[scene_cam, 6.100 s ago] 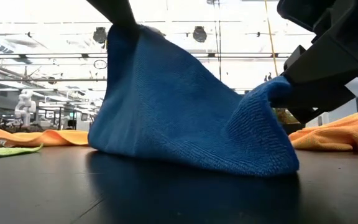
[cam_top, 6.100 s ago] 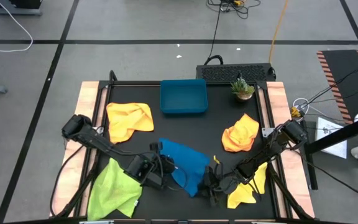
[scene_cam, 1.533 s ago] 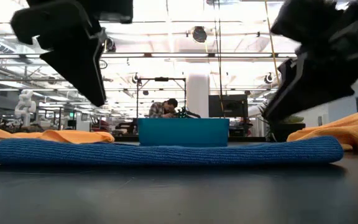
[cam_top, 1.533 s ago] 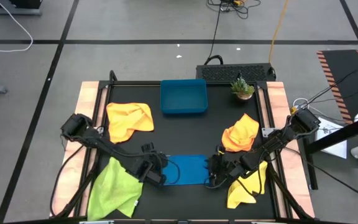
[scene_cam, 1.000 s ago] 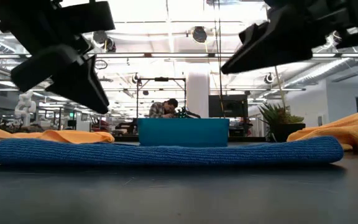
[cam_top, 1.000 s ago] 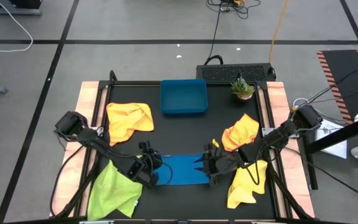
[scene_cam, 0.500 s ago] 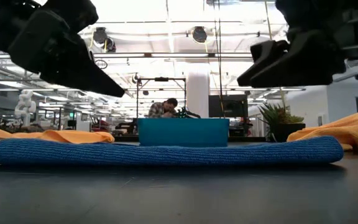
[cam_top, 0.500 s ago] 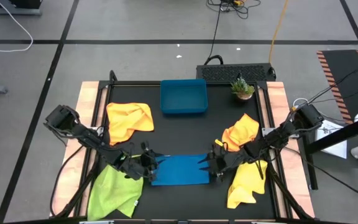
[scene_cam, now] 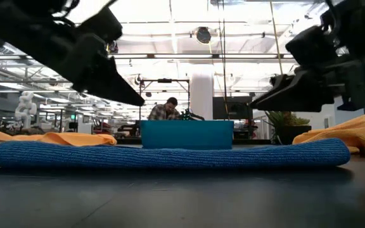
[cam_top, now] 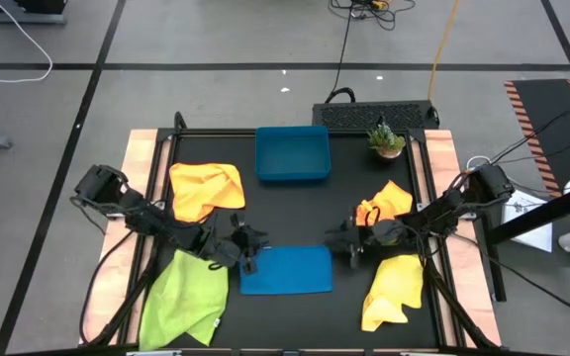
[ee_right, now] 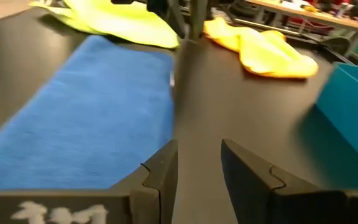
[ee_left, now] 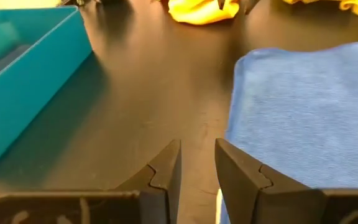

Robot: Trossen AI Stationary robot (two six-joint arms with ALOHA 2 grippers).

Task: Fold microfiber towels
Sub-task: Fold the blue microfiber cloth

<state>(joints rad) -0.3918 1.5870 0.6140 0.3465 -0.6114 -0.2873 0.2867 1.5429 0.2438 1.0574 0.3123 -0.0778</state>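
Both pincers risen off folded blue towel [cam_top: 286, 270] — tray [scene_cam: 186, 134] base hidden behind it

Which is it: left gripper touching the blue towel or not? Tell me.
Apart. The low view shows the left gripper hanging clear above the blue towel, with open background between them.

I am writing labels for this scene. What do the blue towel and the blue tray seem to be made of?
Blue towel: soft woven cloth, probably microfiber; fine ribbed loops show on its matte folded edge.
Blue tray: rigid, likely plastic; smooth straight walls with a slight sheen, though the exact material is not certain.
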